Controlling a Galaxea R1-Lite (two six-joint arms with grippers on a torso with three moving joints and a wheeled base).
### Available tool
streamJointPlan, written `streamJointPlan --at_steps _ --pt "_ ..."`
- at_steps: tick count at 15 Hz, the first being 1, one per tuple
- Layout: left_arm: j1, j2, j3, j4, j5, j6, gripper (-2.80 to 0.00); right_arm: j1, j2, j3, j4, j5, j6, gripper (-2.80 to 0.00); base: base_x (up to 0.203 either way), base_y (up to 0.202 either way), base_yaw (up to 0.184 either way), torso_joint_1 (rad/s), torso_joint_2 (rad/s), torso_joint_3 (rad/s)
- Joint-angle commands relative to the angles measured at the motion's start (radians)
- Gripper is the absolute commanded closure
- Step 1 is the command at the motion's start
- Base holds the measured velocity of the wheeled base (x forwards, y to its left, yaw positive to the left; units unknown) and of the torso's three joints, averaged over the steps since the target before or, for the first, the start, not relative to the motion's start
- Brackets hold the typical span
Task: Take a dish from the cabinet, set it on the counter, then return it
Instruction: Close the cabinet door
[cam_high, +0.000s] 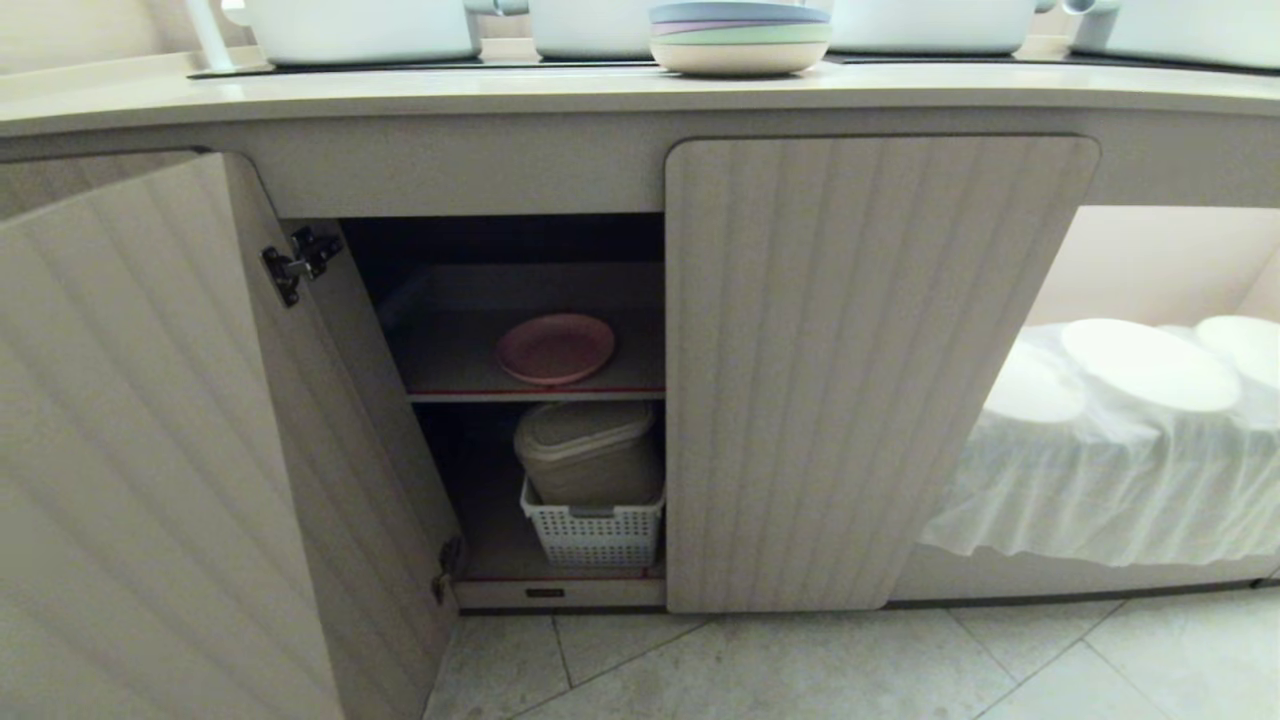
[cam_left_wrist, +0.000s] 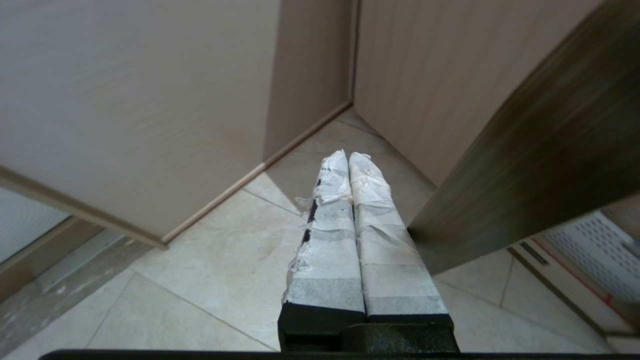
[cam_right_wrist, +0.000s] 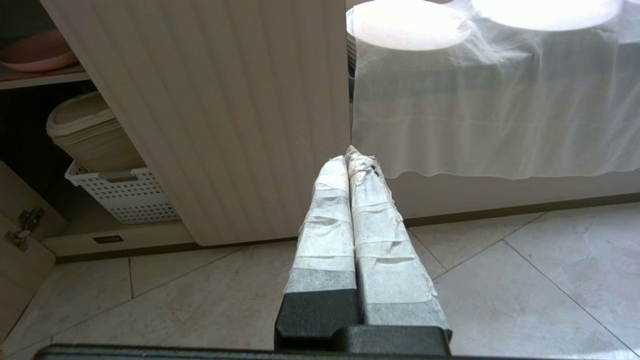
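The pink dish (cam_high: 556, 348) lies on the grey red-edged upper shelf (cam_high: 470, 375) inside the cabinet; its edge also shows in the right wrist view (cam_right_wrist: 37, 52). The cabinet's left ribbed door (cam_high: 140, 440) stands swung wide open, the right door (cam_high: 860, 370) is closed. The cream counter (cam_high: 400, 95) runs across the top. My left gripper (cam_left_wrist: 348, 156) is shut and empty, low over the floor tiles just beside the open door's edge (cam_left_wrist: 540, 165). My right gripper (cam_right_wrist: 347, 155) is shut and empty, parked low in front of the closed door. Neither arm shows in the head view.
A lidded beige container (cam_high: 590, 450) sits in a white perforated basket (cam_high: 595, 535) on the cabinet's bottom shelf. A stack of pastel plates (cam_high: 740, 38) and white pots (cam_high: 360, 28) stand on the counter. White discs on white cloth (cam_high: 1150, 365) fill the recess at right.
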Motion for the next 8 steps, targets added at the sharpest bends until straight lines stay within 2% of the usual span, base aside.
streamJointPlan --at_steps 1,3,8 --pt "-0.026 -0.018 0.013 0.002 -0.018 -0.002 0.00 0.000 0.000 0.000 -0.001 0.000 0.000 0.00 0.000 0.000 0.000 0.000 0.00 0.000" --pt "-0.030 -0.033 0.025 0.000 -0.065 -0.003 0.00 0.000 0.000 0.000 -0.001 0.000 0.000 0.00 0.000 0.000 0.000 0.000 0.00 0.000" --pt "-0.072 -0.070 0.042 -0.007 -0.113 -0.028 0.00 0.000 0.000 0.000 -0.001 0.000 0.000 0.00 0.000 0.000 0.000 0.000 0.00 0.000"
